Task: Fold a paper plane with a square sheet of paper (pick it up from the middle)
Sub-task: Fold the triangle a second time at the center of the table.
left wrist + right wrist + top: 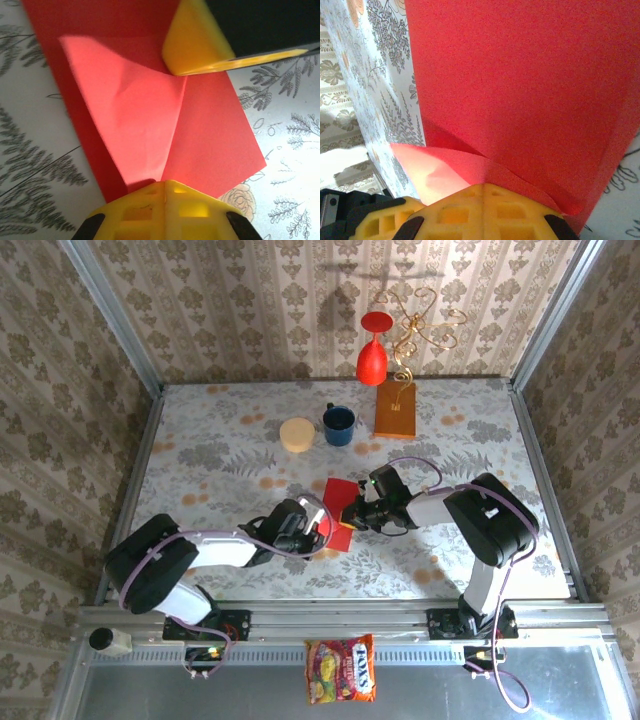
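At the bottom of the overhead frame, on the metal ledge in front of the arm bases, we see a candy bag [340, 668]. Above it the two arms reach inward and meet near the middle of the flowered table [200, 455].

The left gripper [322, 523] comes in from the lower left and the right gripper [350, 510] from the right. Between them sits the sheet of paper [340, 490], bright red and partly covered by both. It lies just below the centre of the frame.

In the left wrist view the left gripper [164, 184] has its yellow fingers pressed together at the bottom edge, pinching the sheet of paper [210, 135] where a raised crease runs into them. A lighter flap stands up to the left of that crease. A yellow finger [192, 45] of the other arm touches the paper at the upper right.

In the right wrist view the right gripper [482, 186] is likewise closed, clamped on a buckled edge of the sheet of paper [520, 75] that rises from its tips.

Farther back in the overhead frame we find a cream disc [296, 433], a blue mug [338, 424] just beside it, and an orange block [395, 408]. Against the back wall stand a red vase [372, 352] and a gold wire ornament [420, 325].
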Motion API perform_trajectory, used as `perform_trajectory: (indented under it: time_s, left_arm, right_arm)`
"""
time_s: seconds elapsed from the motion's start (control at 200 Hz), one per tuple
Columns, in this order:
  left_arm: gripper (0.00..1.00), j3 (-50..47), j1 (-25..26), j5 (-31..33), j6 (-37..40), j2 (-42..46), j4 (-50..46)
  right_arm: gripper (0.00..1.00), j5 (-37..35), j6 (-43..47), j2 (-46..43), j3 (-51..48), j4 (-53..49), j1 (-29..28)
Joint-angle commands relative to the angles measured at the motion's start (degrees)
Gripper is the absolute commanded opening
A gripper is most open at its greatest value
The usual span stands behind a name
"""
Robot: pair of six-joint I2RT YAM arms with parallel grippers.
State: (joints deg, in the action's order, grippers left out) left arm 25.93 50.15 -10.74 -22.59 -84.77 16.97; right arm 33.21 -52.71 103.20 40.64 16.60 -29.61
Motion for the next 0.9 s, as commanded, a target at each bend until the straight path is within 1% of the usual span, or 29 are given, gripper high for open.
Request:
perform_trajectory:
  time_s: [0.0,0.14,0.335,0.465,0.595,0.725,0.795,0.895]
  left_arm:
    - [0.00,-3.2,-1.9,1.1,-3.1,0.5,-1.1]
    - [0.00,-5.8,-3.2,1.2,-5.5,0.3,0.7]
    - [0.00,-9.7,-4.1,3.0,-9.2,0.4,3.0]
    - [0.00,-12.2,-4.1,4.2,-10.8,2.1,3.1]
    - [0.00,-13.2,-4.1,4.7,-11.2,5.2,0.7]
    - [0.00,-10.7,-3.8,4.8,-10.4,10.6,-4.2]
    - [0.00,-8.1,-3.3,5.2,-9.2,13.4,-7.3]
    - [0.00,-3.7,-2.6,4.6,-7.2,14.9,-10.3]
  right_arm:
    - [0.00,-6.3,0.4,3.0,-3.3,-9.0,1.3]
    - [0.00,-6.3,0.3,3.1,-3.6,-8.7,1.4]
    - [0.00,-6.3,0.5,3.2,-3.7,-8.7,1.7]
    - [0.00,-6.3,0.9,3.3,-3.6,-8.9,2.2]
    - [0.00,-6.1,1.4,3.1,-3.3,-9.6,2.7]
    - [0.00,-6.1,3.7,3.0,-2.2,-11.6,3.3]
    - [0.00,-6.4,6.5,3.2,-0.7,-14.5,3.7]
    - [0.00,-6.2,11.4,3.9,1.5,-18.0,4.2]
